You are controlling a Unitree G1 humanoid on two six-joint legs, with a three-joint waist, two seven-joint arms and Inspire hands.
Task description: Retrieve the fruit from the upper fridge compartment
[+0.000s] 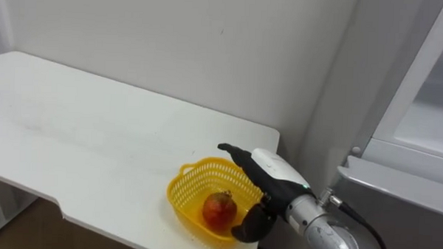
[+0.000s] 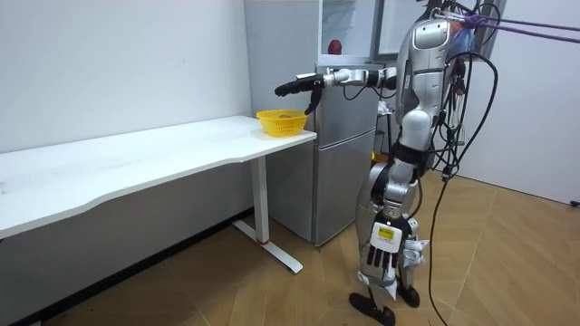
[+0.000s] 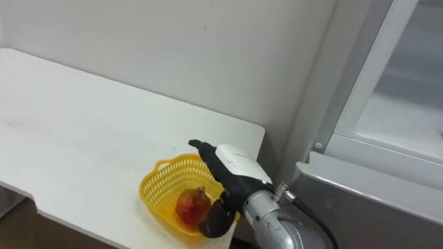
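We see the white table [image 1: 73, 134] cut off at the left and lower edges. Near its right end sits the yellow basket [image 1: 180, 199], its right side hidden behind our right hand [image 1: 273, 171]. A red fruit [image 1: 220, 209], of a kind we cannot make out, lies in the basket. The hand hovers above it, fingers straight and released, thumb hanging just right of the fruit. Further right the fridge [image 1: 397, 182], upper door open, runs out of view.
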